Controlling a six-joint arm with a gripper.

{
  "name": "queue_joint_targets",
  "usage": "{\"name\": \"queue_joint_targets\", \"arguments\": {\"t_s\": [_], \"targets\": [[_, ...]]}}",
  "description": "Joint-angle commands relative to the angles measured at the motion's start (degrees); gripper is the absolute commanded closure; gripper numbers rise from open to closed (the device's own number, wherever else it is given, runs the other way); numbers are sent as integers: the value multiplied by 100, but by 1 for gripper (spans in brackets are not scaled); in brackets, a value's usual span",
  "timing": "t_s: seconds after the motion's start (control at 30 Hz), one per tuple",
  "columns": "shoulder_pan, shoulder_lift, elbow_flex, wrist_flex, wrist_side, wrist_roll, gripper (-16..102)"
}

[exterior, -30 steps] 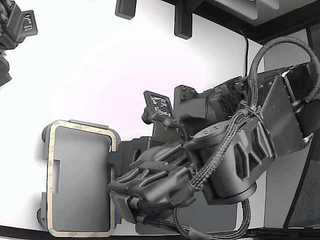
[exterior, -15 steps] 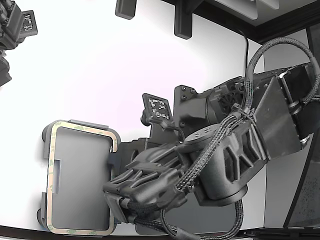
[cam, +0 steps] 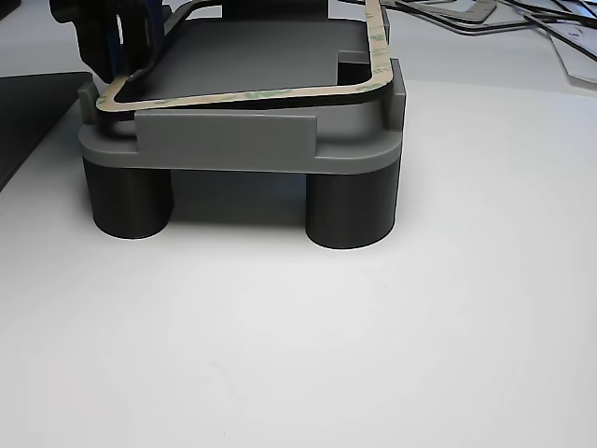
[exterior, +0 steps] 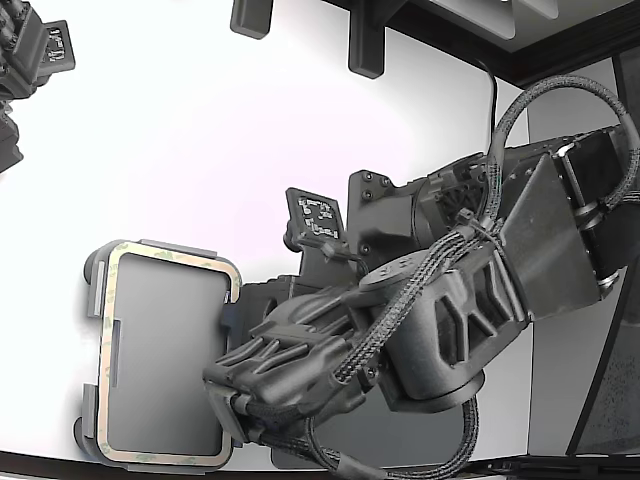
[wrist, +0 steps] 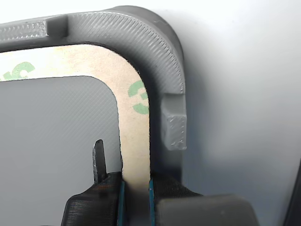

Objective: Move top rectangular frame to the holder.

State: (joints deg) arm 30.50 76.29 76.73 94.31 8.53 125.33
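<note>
The top rectangular frame (exterior: 165, 252), thin and beige with green flecks, lies over the light grey holder (exterior: 90, 270) at the exterior view's lower left. My gripper (exterior: 227, 325) reaches in from the right and is shut on the frame's right-hand strip. Up close in the wrist view, the frame (wrist: 134, 117) runs between my two blue-padded fingertips, with my gripper (wrist: 135, 188) just inside the holder's rounded corner wall (wrist: 160, 47). From the other view the frame (cam: 242, 93) sits tilted on the holder (cam: 224, 140), which stands on dark round legs, with my gripper (cam: 117, 37) at its near left corner.
A second arm (exterior: 30, 60) hangs at the exterior view's upper left. Two black clamps (exterior: 365, 40) stand at the table's far edge. A dark mat (exterior: 400, 440) lies under my arm, also seen as the dark mat (cam: 28, 103). More loose frames (cam: 466, 14) lie behind the holder.
The frame has slid a little toward the exterior view's right and now sits more squarely over the holder. My arm's forearm has swung slightly lower and leftward.
</note>
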Motion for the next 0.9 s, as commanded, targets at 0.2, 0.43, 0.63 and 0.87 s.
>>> {"name": "queue_joint_targets", "arguments": {"t_s": [0.2,0.43,0.63,0.87], "targets": [[-70,70,-105,53,-26,0,97],[-62,70,-105,53,-9,-35,70],[-62,79,-202,53,88,-141,-14],[88,422,-571,26,1107,-1547,-14]]}}
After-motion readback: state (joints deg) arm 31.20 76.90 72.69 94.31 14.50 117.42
